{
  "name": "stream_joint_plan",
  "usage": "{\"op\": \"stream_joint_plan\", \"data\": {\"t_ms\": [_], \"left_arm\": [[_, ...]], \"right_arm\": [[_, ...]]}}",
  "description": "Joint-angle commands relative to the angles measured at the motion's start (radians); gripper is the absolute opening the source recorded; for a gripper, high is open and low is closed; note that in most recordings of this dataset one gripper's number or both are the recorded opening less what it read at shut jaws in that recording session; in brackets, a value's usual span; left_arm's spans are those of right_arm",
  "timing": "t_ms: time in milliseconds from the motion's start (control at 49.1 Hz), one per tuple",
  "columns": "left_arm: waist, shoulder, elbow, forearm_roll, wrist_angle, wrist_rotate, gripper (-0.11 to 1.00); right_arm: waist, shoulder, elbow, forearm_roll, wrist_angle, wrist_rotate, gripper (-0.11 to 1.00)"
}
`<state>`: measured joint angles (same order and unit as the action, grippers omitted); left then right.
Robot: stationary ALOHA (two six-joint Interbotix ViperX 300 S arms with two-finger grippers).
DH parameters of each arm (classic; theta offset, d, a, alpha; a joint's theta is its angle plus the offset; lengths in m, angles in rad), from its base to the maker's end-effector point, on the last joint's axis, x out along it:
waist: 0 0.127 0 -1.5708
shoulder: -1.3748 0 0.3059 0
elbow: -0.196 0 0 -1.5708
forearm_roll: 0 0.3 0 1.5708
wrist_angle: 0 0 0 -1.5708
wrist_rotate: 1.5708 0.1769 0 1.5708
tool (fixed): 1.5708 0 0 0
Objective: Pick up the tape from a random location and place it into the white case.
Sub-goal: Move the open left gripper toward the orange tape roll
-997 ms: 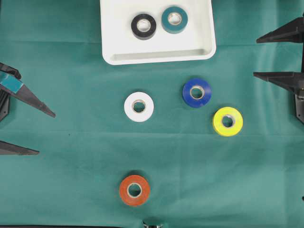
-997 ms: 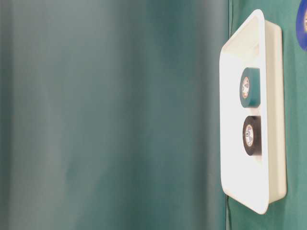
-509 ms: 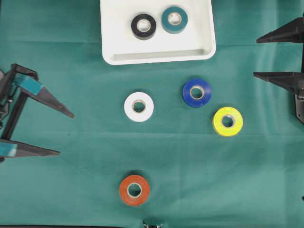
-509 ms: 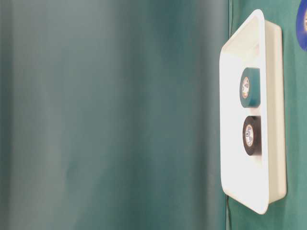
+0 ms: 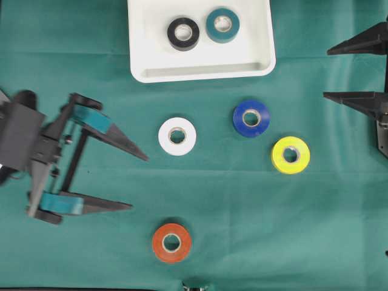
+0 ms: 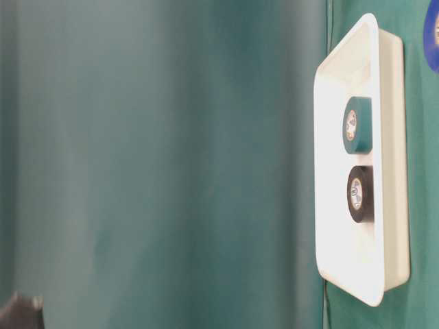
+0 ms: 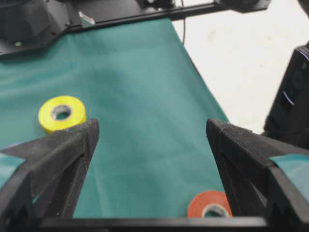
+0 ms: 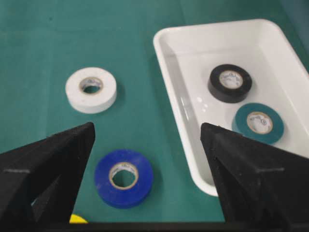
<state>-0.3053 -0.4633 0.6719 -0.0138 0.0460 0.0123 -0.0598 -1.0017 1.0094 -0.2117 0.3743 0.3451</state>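
The white case (image 5: 200, 71) lies at the top centre with a black tape (image 5: 183, 33) and a teal tape (image 5: 222, 25) inside it. On the green cloth lie a white tape (image 5: 177, 136), a blue tape (image 5: 251, 117), a yellow tape (image 5: 290, 154) and an orange tape (image 5: 171, 242). My left gripper (image 5: 139, 183) is open and empty, left of the white and orange rolls and touching neither. At the right edge my right gripper (image 5: 326, 73) stands open and empty. Its wrist view shows the blue tape (image 8: 123, 178) below its jaws and the case (image 8: 178, 92) to the right.
The green cloth (image 5: 242, 200) covers the whole table. In the left wrist view its edge (image 7: 203, 82) drops off to a pale floor on the right. The table-level view shows the case (image 6: 391, 137) side-on and a dark bit of the left arm (image 6: 20, 312).
My left gripper has come in from the left edge toward the middle, still wide open. The right arm and all the tape rolls have stayed put.
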Motion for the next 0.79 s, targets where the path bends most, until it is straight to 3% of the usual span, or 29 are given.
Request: {"op": "stream_joint_plan", "data": {"t_ms": [0, 244, 773], "left_arm": [[0.002, 0.04, -0.066, 0.002, -0.005, 0.002, 1.0], [0.002, 0.115, -0.141, 0.002, 0.012, 0.012, 1.0], [-0.002, 0.12, -0.16, 0.002, 0.051, 0.012, 1.0]], "right_arm": [[-0.002, 0.005, -0.011, 0.0, -0.006, -0.002, 0.87], [-0.002, 0.006, -0.012, 0.0, 0.0, -0.003, 0.87], [-0.002, 0.006, -0.012, 0.0, 0.005, -0.003, 0.87]]}}
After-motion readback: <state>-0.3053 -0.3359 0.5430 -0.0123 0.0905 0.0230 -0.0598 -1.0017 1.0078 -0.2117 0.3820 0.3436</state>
